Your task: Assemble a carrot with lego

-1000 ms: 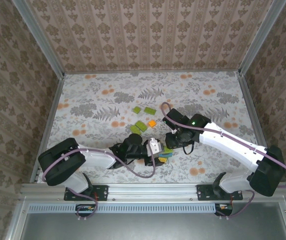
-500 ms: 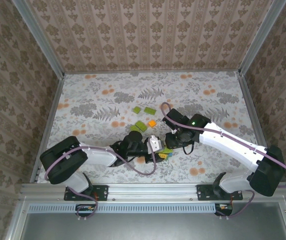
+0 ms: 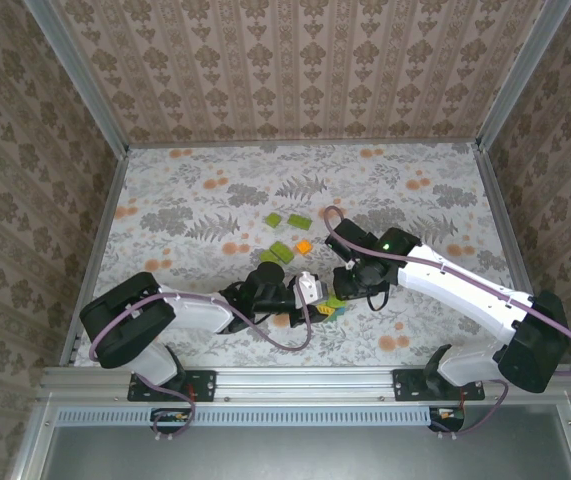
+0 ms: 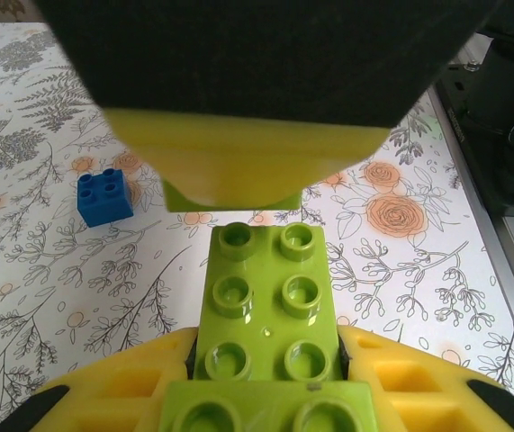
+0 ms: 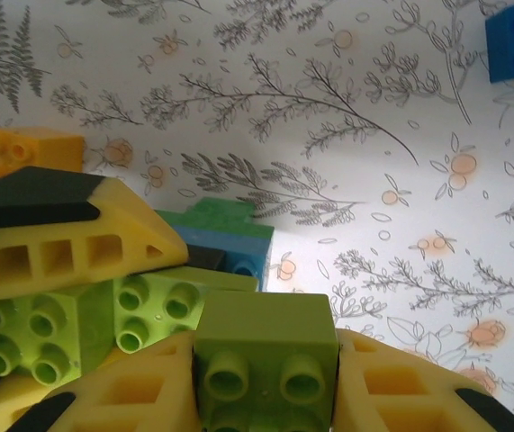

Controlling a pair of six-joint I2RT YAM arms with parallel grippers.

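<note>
The carrot (image 3: 333, 304), a cluster of lime, dark green and blue bricks, lies close to the middle of the tabletop's (image 3: 415, 200) near edge. The left gripper (image 4: 257, 279) pinches its lime end. The right gripper (image 5: 266, 360) pinches a green two-by-two brick (image 5: 266, 346) just beside it. A loose blue brick (image 4: 105, 196) lies nearby.

lime-green carrot (image 3: 331, 302) near centre; loose lego (image 3: 282, 250) just beyond

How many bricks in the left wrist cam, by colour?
Lime green: 3 (long brick, stacked brick on its near end, far brick at the top)
Blue: 1 (blue brick, loose at left)
Total: 4
</note>
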